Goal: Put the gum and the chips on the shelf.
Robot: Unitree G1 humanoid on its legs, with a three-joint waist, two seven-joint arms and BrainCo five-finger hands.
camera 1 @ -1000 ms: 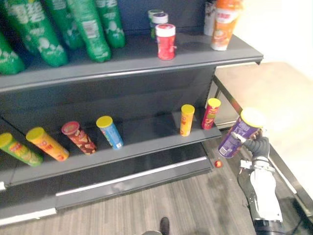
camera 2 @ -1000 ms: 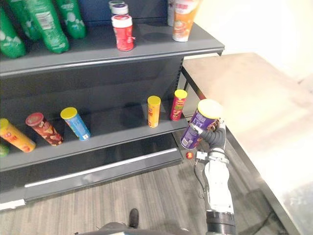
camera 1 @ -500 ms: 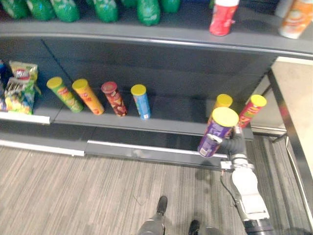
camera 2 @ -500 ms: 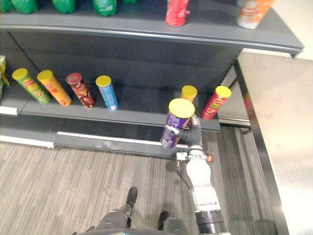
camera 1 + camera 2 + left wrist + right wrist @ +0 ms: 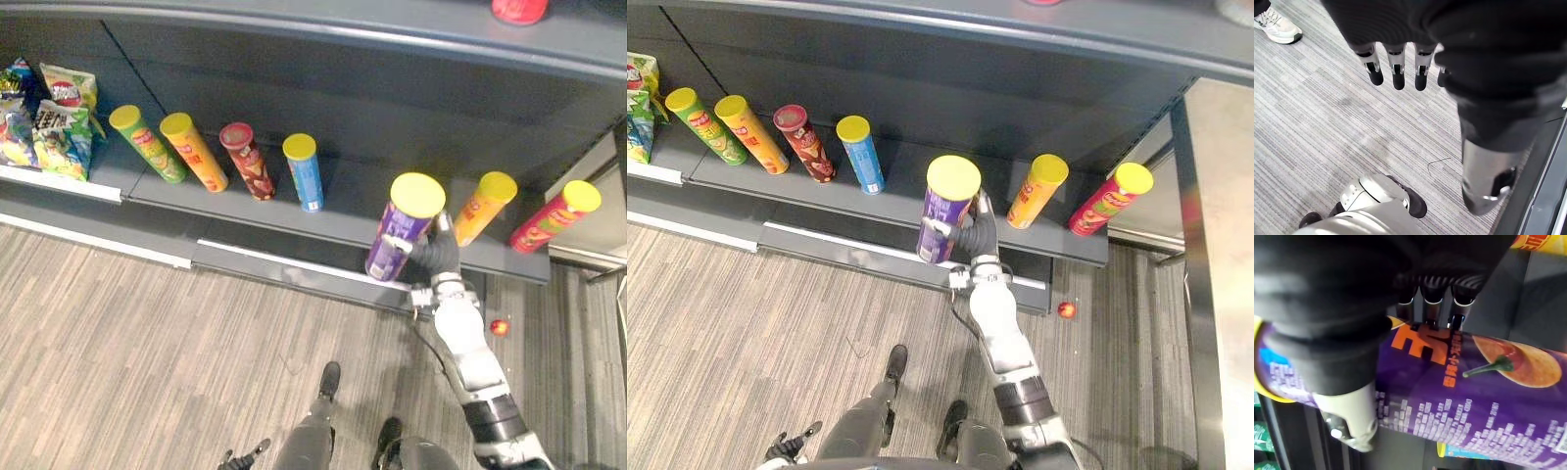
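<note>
Right hand (image 5: 977, 238) curled round mid-body of the purple cardboard chips tube with yellow lid (image 5: 940, 217), held tilted just before the grey lower shelf (image 5: 901, 194); likely light, stiff, slick, crushable, so mid-body hold suits, gentle squeeze

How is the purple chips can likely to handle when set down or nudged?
Probably stiff: the purple chips can shows no dent where the right hand curls round it. Tall and narrow, it may tip if nudged while upright, and roll if it falls. Its smooth printed wall could slip in a loose grip.
</note>
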